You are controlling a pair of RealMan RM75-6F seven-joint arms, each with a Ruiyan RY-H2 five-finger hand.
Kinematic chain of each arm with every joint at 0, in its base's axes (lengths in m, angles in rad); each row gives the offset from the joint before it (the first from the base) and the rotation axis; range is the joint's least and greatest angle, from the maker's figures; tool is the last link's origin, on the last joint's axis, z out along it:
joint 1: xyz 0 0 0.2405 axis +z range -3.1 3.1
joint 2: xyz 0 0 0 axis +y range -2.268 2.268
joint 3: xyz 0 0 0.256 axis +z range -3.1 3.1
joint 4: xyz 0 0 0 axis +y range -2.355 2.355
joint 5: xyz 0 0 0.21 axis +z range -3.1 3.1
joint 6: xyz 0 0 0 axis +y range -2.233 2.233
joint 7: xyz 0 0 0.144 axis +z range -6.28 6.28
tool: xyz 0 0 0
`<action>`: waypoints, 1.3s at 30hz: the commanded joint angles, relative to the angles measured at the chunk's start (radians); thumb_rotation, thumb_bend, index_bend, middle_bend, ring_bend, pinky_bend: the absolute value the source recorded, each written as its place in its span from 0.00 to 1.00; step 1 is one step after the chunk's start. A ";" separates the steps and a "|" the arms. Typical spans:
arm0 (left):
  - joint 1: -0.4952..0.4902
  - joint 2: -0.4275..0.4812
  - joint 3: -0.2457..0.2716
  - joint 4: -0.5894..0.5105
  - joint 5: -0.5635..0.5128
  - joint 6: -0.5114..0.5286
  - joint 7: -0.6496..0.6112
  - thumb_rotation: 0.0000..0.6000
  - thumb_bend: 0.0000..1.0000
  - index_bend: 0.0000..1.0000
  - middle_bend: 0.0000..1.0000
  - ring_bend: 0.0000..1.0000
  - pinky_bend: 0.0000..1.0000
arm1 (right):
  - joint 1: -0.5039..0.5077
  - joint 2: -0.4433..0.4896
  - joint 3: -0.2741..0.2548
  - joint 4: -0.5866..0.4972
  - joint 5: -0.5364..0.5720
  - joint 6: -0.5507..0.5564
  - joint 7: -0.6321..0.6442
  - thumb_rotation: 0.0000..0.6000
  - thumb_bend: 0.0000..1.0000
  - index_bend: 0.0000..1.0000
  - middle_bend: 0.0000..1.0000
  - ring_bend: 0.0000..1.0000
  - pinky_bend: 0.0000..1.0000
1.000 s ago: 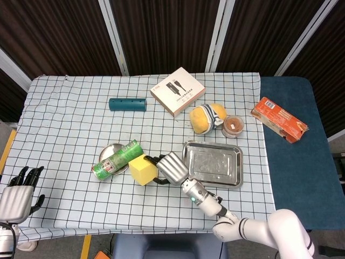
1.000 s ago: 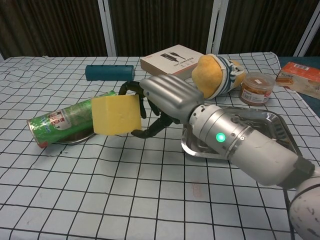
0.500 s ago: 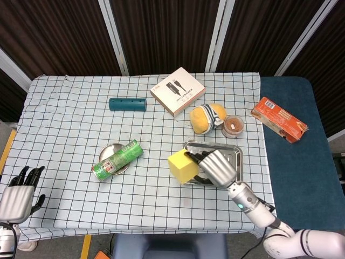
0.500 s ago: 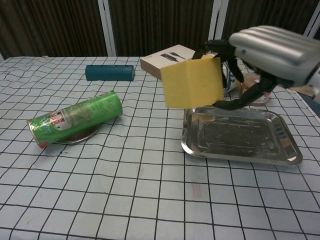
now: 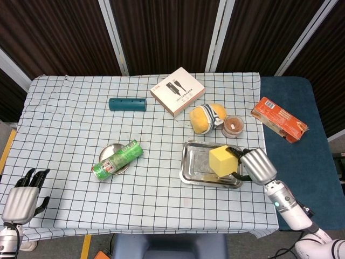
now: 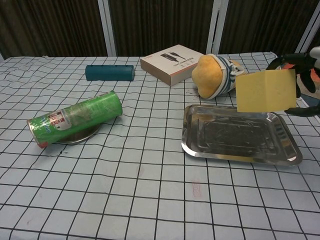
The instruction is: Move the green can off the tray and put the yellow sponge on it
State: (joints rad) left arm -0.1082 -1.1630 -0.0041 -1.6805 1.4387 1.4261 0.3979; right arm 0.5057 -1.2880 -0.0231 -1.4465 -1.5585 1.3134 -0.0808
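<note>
The right hand point(image 5: 254, 166) has carried the yellow sponge point(image 5: 222, 160) across from beside the green can point(image 5: 117, 158) to a spot above the tray point(image 5: 197, 167), moving steadily rightward over the last second. Its fingers point(image 5: 239, 152) are clamped on the sponge's right side, and in the chest view the sponge point(image 6: 266, 90) hangs clear of the tray point(image 6: 200, 141), over its far right part, not yet set down. So the carry looks nearly done; what seems left is to lower the sponge onto the tray floor and let go.

The green can point(image 6: 75, 118) lies on its side well left of the tray, resting across a small round metal dish point(image 5: 106, 151) — the tray holds nothing now, so the can's half of the task already reads as finished.

The left hand point(image 5: 21, 198) hangs at the surface's near-left corner, far from the tray, fingers apart and holding nothing.

Some things are hard to read. In the chest view the right hand point(image 6: 302, 75) is cut off by the frame edge, with only dark fingertips showing around the sponge — the palm is out of sight. From the head view the sponge hides part of the tray beneath it, and its height above the tray cannot be judged there.
</note>
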 commanded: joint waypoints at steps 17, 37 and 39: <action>-0.001 -0.003 0.002 -0.002 -0.006 -0.006 0.009 1.00 0.36 0.11 0.18 0.09 0.27 | 0.012 -0.075 -0.021 0.167 -0.038 -0.135 0.246 1.00 0.27 0.31 0.24 0.17 0.31; 0.006 -0.005 -0.009 0.008 -0.012 0.019 0.030 1.00 0.36 0.11 0.19 0.09 0.27 | -0.102 0.092 -0.007 -0.025 0.011 -0.013 0.110 1.00 0.09 0.00 0.00 0.00 0.00; 0.008 -0.005 -0.013 0.009 -0.015 0.025 0.029 1.00 0.36 0.11 0.18 0.09 0.27 | -0.148 0.129 -0.004 -0.067 0.049 0.029 0.060 1.00 0.09 0.00 0.00 0.00 0.00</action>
State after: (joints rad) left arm -0.1008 -1.1680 -0.0161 -1.6717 1.4240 1.4500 0.4271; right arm 0.4081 -1.2045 -0.0352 -1.4635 -1.5541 1.2950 0.0355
